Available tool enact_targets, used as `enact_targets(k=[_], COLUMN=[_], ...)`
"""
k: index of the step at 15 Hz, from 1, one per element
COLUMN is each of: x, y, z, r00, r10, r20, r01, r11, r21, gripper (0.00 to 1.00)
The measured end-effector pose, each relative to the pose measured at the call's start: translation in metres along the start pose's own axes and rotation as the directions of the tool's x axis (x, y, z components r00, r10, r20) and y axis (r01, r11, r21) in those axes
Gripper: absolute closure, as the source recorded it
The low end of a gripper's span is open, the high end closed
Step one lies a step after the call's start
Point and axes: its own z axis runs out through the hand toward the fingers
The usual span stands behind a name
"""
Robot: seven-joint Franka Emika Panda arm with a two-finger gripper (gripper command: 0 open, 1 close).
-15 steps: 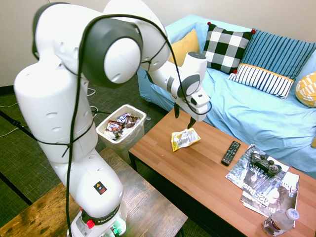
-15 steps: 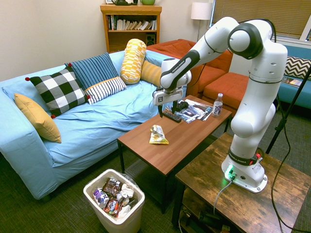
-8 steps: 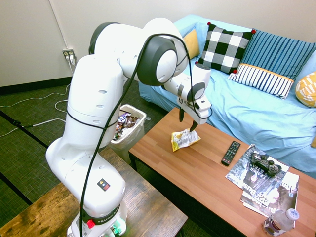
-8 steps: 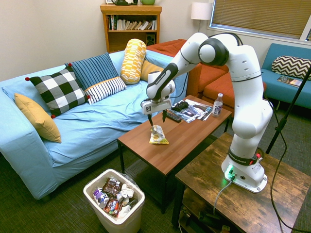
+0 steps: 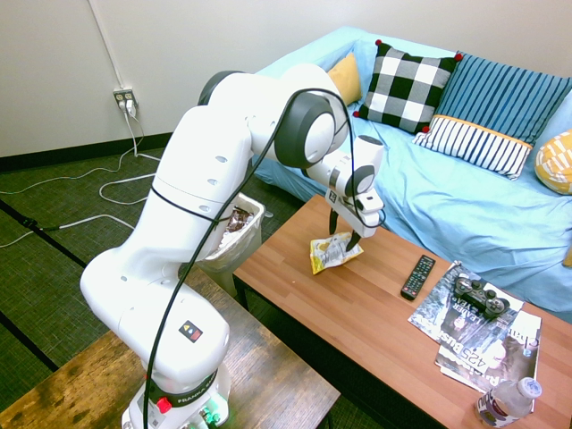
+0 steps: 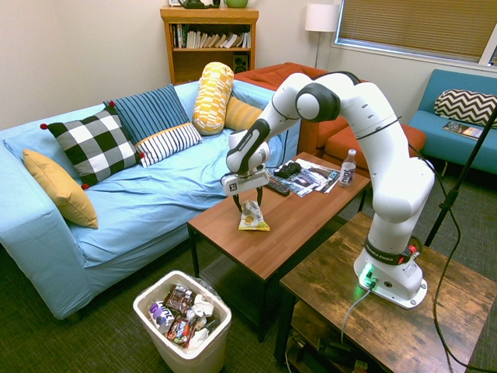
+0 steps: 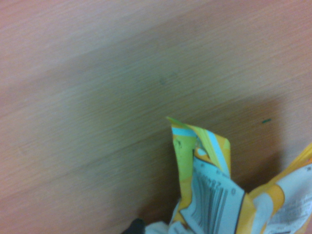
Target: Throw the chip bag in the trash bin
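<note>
Gripper (image 6: 248,207) wide open right over the bag (image 6: 252,217), one finger either side, nothing gripped yet! Bag's on the tbl (image 6: 225,237) below it; grab, lift n' drop in bin (image 6: 144,317), off to its side, all left.

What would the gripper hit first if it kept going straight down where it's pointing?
Most likely the chip bag, right below the gripper, then the coffee table; exact depth is hard to judge.
</note>
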Motion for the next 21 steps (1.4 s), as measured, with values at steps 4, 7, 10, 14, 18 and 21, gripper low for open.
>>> enact_targets(k=[4, 7, 10, 14, 18, 21], x=[0.005, 0.007, 0.01, 0.012, 0.012, 0.011], y=[-0.002, -0.003, -0.003, -0.005, -0.005, -0.006], z=[0.008, 0.009, 0.013, 0.01, 0.01, 0.008], r00=[1.0, 1.0, 0.999, 0.999, 0.999, 0.999], r10=[0.018, 0.025, 0.03, 0.029, 0.024, 0.022], r20=[0.009, 0.014, 0.021, 0.023, 0.024, 0.028], r01=[-0.018, -0.025, -0.03, -0.029, -0.024, -0.022], r11=[1.0, 1.0, 1.0, 1.0, 1.0, 1.0], r21=[-0.002, 0.0, 0.0, 0.002, 0.005, 0.01], gripper=[1.0, 1.0, 1.0, 1.0, 1.0, 1.0])
